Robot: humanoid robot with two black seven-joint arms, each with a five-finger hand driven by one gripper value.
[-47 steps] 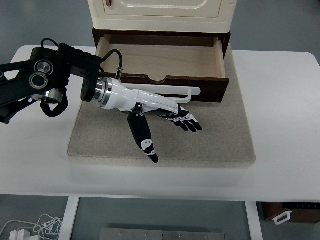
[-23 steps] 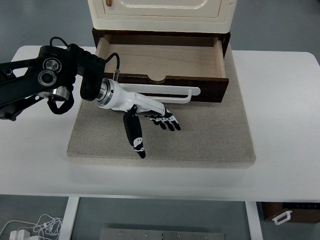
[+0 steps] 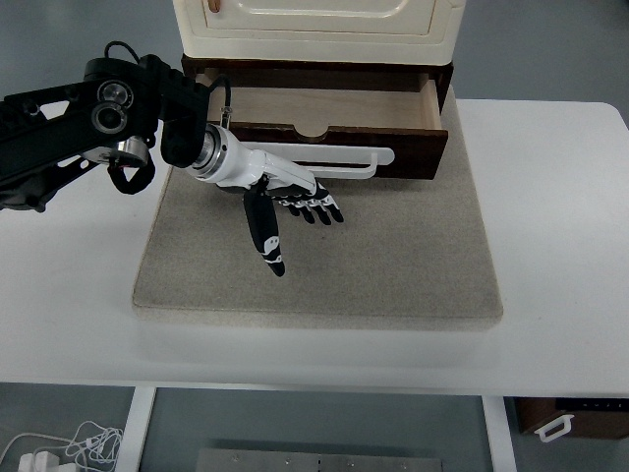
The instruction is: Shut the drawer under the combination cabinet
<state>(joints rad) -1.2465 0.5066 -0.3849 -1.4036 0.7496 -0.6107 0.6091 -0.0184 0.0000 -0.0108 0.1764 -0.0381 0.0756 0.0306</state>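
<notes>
My left hand is flat, fingers spread, holding nothing, its back against the white handle of the drawer. The drawer sits partly open under the cream cabinet, its wooden inside bare, on a grey mat. No readable writing.

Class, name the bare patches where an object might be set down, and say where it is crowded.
Free: the mat's near half and right side, and the table right of it. Crowded: in front of the drawer, where the left hand reaches by the handle.
</notes>
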